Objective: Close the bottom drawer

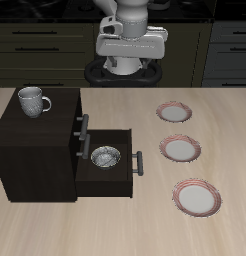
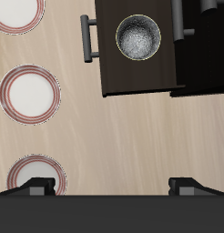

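In the exterior view, the dark wooden cabinet stands on the table, with a grey mug upright on its top. The bottom drawer is pulled out from the cabinet's front, toward the row of plates, and its grey bar handle sits at its outer end. Inside the open drawer rests a small metal bowl. The upper drawer's handle lies close against the cabinet face, so that drawer looks pushed in. Three pink-rimmed plates lie in a line beside the cabinet: the farthest plate, the middle plate and the nearest plate by the table's front edge. The robot arm hangs high above the back of the table, well apart from the cabinet; the fingers cannot be made out here.

In the wrist view, the gripper looks straight down on the scene. Its two dark fingertips stand wide apart with bare wood between them, holding nothing. The bottom drawer shows from above, open, with the metal bowl within it and its bar handle facing the plates. The three plates lie in a row on the table, well clear of the drawer's front
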